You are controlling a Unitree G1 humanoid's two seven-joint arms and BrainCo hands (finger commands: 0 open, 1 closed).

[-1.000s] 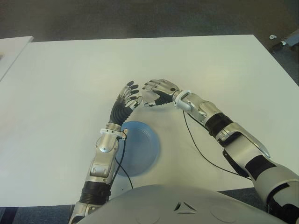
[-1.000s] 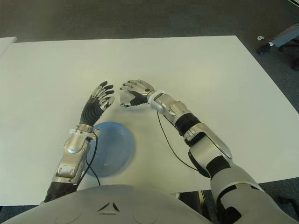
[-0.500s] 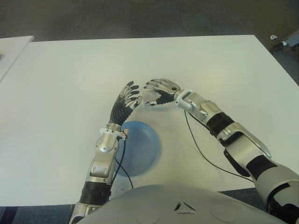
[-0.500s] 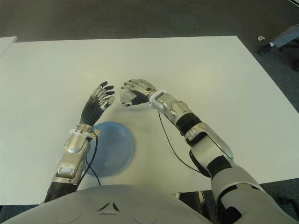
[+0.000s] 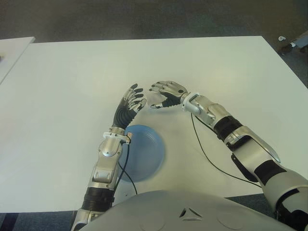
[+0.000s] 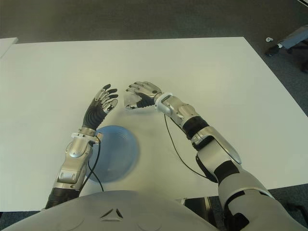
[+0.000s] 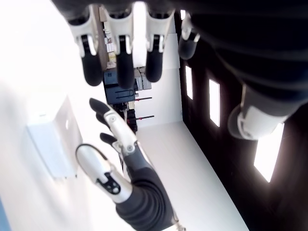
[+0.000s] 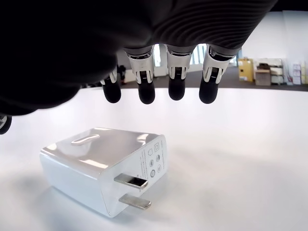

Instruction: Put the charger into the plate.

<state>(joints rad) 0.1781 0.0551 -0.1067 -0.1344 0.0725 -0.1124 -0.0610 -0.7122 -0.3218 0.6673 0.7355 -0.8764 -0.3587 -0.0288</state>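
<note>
The charger (image 8: 103, 168) is a white block with two metal prongs, lying on the white table (image 5: 72, 86). In the eye views it shows under my right hand (image 5: 166, 92), whose fingers (image 8: 175, 89) hang spread above it without touching it. The charger (image 7: 50, 147) also shows in the left wrist view. My left hand (image 5: 132, 98) is open just left of the charger, fingers straight. The blue plate (image 5: 144, 154) sits close to my body, behind the left wrist, with nothing in it.
A black cable (image 5: 202, 149) runs from my right wrist across the table toward the near edge. A second white table (image 5: 12, 48) stands at the far left. A chair base (image 5: 293, 43) is on the floor beyond the table's far right corner.
My right hand has shifted very slightly to the right, its fingers still spread over the charger. The left hand and the plate have stayed put.
</note>
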